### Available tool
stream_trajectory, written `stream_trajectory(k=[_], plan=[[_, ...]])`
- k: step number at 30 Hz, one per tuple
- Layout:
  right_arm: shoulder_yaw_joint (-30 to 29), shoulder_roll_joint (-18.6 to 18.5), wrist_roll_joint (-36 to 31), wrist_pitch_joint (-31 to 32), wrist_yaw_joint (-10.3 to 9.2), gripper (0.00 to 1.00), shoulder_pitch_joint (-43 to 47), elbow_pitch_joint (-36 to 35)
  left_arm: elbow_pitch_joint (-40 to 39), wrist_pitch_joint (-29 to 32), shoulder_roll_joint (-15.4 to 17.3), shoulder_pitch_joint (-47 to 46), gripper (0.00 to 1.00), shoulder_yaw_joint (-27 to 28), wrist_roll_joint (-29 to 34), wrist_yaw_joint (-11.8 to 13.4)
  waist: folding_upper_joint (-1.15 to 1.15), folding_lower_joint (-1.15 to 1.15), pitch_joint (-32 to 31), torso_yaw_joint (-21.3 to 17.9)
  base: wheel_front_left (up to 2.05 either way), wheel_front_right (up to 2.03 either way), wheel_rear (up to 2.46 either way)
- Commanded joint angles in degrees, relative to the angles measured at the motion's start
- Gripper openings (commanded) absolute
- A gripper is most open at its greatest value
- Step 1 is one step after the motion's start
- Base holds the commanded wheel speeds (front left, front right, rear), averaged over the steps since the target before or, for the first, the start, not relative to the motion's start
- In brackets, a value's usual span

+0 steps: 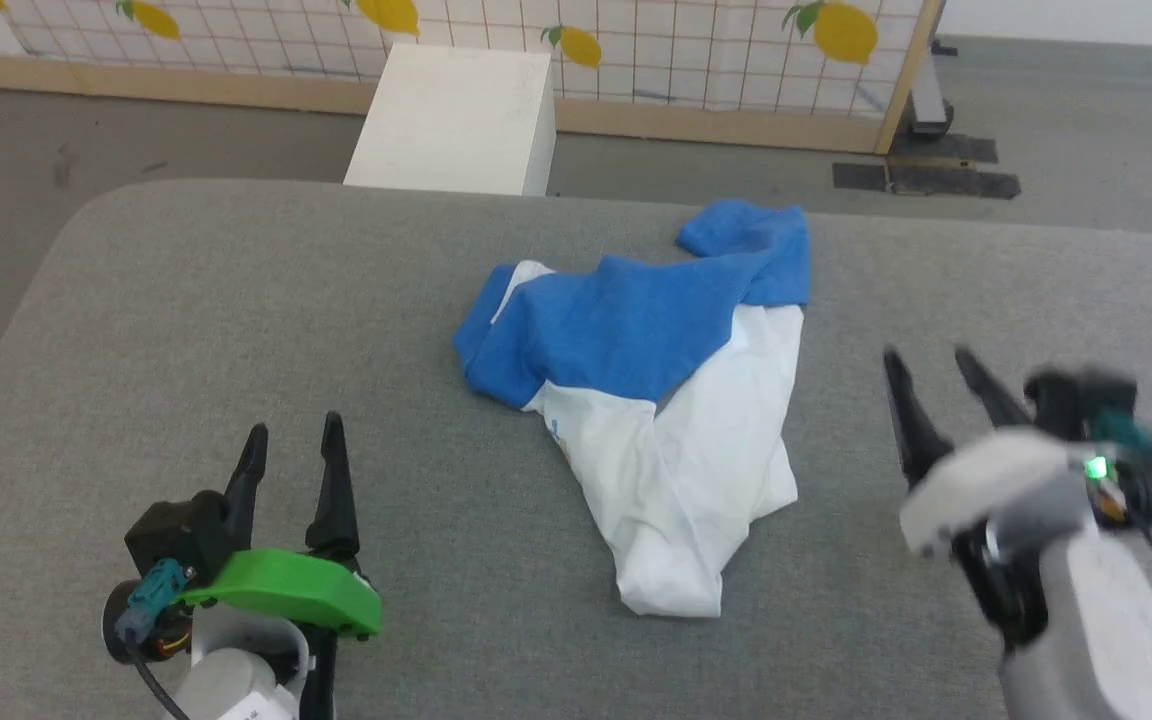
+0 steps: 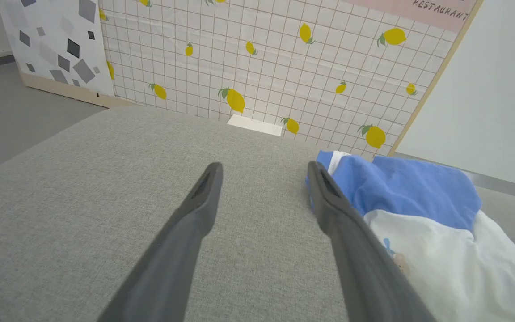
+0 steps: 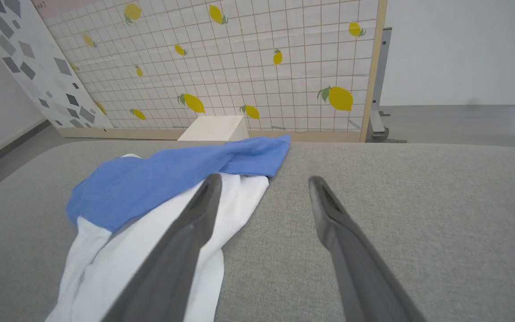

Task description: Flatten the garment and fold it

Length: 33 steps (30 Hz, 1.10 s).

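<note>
In the head view the garment [image 1: 656, 400] lies crumpled near the middle of a grey padded surface [image 1: 236, 320], its blue sleeves bunched across the far part and its white body trailing toward the robot in loose folds. The left gripper [image 1: 294, 425] sits at the lower left, well apart from the cloth, its two dark fingers spread and holding nothing. The right gripper [image 1: 928, 355] is at the lower right, near the white edge of the cloth but not touching it. It is blurred, yet its fingers appear parted with nothing between them. Beyond the surface a white box [image 1: 456, 120] stands on the floor [image 1: 136, 130] before a gridded screen printed with lemons [image 1: 716, 50]. In the left wrist view the left fingers [image 2: 195, 214] stand wide apart over bare grey fabric. The right-hand finger of that picture crosses in front of the garment's near edge, where blue cloth overlaps white, and a small print on the white part is too faint to make out. In the right wrist view the right fingers [image 3: 338, 223] are likewise released and empty. The left-hand one in that picture passes in front of the white cloth, the other over plain grey fabric, with a blue sleeve stretched across behind them.
</note>
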Motion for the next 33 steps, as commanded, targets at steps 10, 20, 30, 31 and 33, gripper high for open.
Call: stream_trajectory(k=[10, 20, 30, 31, 33], plan=[[4.76, 0.05, -6.67, 18.03, -0.09, 1.0, -28.76, 18.01, -3.28, -0.42, -6.78, -3.49, 1.0, 3.1, 4.55, -5.26, 0.0, 0.0, 12.32, 6.89, 0.0, 0.0, 0.0], [8.34, 0.05, -8.21, 26.65, -0.09, 0.49, -36.44, 29.9, -3.98, -0.43, -9.39, -5.83, 1.0, 6.14, 7.88, -8.67, 0.0, 0.0, 15.69, 9.17, 0.0, 0.0, 0.0], [9.67, 0.05, -4.18, 14.59, -0.09, 0.0, -36.84, 27.57, -3.95, -0.43, -10.09, -4.43, 1.0, 9.14, 9.78, -9.78, 0.0, 0.0, 11.83, 3.81, 0.0, 0.0, 0.0], [9.15, 0.05, -3.52, 13.29, -0.09, 0.0, -36.31, 26.54, -3.96, -0.43, -10.11, -4.18, 1.0, 9.3, 9.91, -9.84, 0.0, 0.0, 11.14, 3.19, 0.0, 0.0, 0.0], [7.2, 0.04, -2.6, 10.59, -0.09, 0.0, -34.29, 23.27, -4.05, -0.43, -10.17, -3.48, 1.0, 9.65, 10.29, -9.85, 0.0, 0.0, 9.58, 1.79, 0.0, 0.0, 0.0]])
